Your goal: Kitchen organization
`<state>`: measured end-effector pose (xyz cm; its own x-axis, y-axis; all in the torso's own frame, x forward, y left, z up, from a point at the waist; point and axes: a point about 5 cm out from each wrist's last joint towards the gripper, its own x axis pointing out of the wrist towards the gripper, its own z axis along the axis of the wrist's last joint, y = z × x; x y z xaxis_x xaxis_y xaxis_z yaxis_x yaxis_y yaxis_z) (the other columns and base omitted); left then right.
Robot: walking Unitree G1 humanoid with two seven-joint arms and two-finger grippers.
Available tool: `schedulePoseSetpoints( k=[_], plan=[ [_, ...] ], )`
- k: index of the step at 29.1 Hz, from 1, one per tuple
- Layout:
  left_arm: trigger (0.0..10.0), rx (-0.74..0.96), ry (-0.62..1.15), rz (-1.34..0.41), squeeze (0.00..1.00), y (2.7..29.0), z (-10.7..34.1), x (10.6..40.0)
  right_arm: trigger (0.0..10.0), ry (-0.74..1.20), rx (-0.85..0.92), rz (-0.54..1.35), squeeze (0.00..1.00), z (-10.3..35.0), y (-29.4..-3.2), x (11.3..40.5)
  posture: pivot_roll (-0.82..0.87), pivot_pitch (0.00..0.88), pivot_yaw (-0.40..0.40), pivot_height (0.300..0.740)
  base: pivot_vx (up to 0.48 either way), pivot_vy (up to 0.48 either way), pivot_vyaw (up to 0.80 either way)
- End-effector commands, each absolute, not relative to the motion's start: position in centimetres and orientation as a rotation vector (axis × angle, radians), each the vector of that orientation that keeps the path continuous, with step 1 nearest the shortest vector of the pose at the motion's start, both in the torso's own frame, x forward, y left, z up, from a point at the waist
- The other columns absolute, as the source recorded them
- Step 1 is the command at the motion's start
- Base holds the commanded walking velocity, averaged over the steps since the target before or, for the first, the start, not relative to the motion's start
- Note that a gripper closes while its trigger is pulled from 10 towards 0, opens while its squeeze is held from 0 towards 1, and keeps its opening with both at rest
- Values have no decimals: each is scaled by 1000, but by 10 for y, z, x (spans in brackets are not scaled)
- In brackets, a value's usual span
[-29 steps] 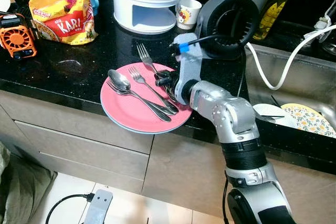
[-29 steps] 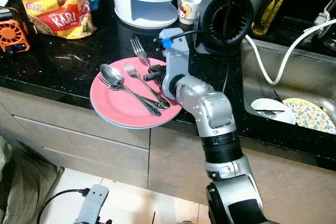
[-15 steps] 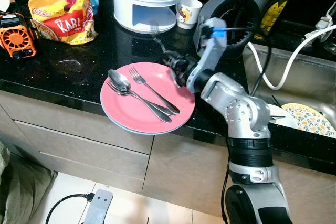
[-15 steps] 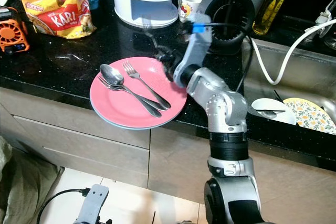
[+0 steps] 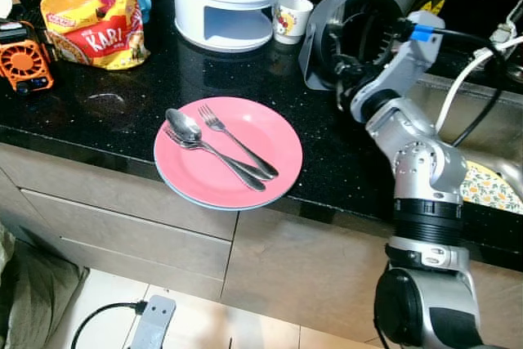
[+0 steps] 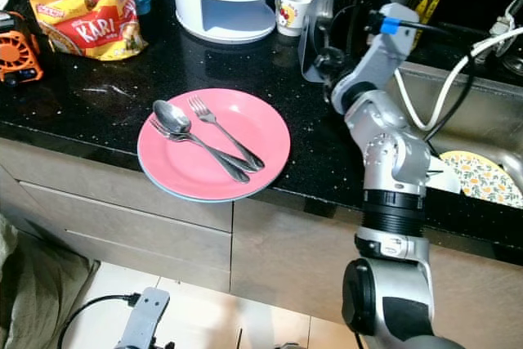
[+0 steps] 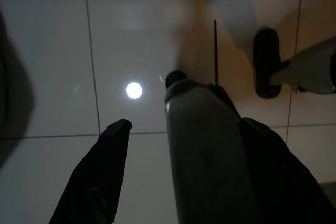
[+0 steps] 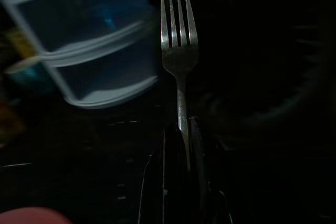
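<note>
Steel fork (image 8: 179, 40) pinched in right hand (image 8: 181, 135), not yet stowed; plate (image 5: 270, 132) at counter's (image 5: 122, 108) front edge holds more cutlery.

I see a black speckled table (image 5: 122, 112) carrying a pink plate (image 5: 274, 132) near its front edge — behind it a white tiered rack (image 5: 225, 2), a small printed cup (image 5: 291, 18), a yellow snack bag (image 5: 94, 22) and an orange gadget (image 5: 24, 59).
</note>
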<state>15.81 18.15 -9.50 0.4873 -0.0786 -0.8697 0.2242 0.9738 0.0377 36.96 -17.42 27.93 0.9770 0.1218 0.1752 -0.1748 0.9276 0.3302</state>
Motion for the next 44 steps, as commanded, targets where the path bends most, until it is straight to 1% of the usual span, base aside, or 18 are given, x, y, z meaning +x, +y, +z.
schedulePoseSetpoints(
  k=[1,2,4,5,6,10,12,13,15,16,17,18,19,23,27,37,41,44],
  plan=[
    [10000,127,1121,-212,0,172,-104,139,3020,-176,351,100,0,281,-186,369,61,87,-83,740,0,0,-731],
    [10000,127,1122,-213,0,171,-104,139,3294,-179,343,64,0,280,-195,369,58,91,-82,740,0,0,-731],
    [10000,127,1122,-213,0,171,-104,139,3294,-179,343,64,0,280,-195,369,58,91,-82,740,0,0,-731],
    [10000,129,1127,-218,0,171,-104,137,3255,-188,340,-14,0,279,-213,367,53,100,-78,740,0,0,-725],
    [10000,130,1129,-219,0,171,-105,136,3216,-191,342,-33,0,279,-217,367,52,101,-78,740,0,0,-731],
    [10000,131,1132,-222,0,171,-105,134,2627,-190,335,-59,0,278,-222,366,50,108,-77,740,0,0,-730],
    [10000,131,1134,-222,0,171,-106,133,2627,-190,333,-65,0,277,-224,366,50,111,-78,740,0,0,-725],
    [10000,130,1139,-225,0,171,-106,130,3922,-176,299,-74,0,275,-223,367,49,122,-79,740,0,0,0],
    [10000,130,1141,-225,0,171,-107,130,3922,-170,283,-75,0,274,-223,368,49,122,-79,740,0,0,0],
    [10000,129,1143,-226,0,171,-107,128,6314,-162,258,-78,0,273,-221,369,49,131,-80,740,0,0,0],
    [10000,129,1146,-227,0,171,-108,126,8235,-155,237,-81,0,272,-219,369,48,139,-81,740,0,0,0],
    [10000,129,1146,-227,0,171,-108,126,8235,-155,237,-81,0,272,-219,369,48,139,-81,740,0,0,0],
    [10000,127,1152,-227,0,170,-108,124,10000,-136,219,-82,0,269,-217,372,48,147,-83,740,0,0,0],
    [10000,122,1172,-227,0,171,-111,114,10000,-84,156,-83,0,263,-210,379,50,183,-86,740,0,0,0],
    [10000,120,1198,-226,0,172,-114,100,10000,-45,99,-115,0,261,-211,383,53,214,-90,740,0,0,0],
    [10000,111,1259,-213,0,180,-120,67,10000,4,-54,-280,0,269,-236,388,34,281,-91,740,0,0,0],
    [10000,108,1266,-215,0,180,-121,61,10000,3,-41,-253,0,268,-245,385,29,299,-92,740,0,0,0],
    [10000,103,1269,-213,0,181,-121,57,10000,22,-8,-253,0,264,-253,382,29,305,-90,740,0,0,-735]
  ],
)
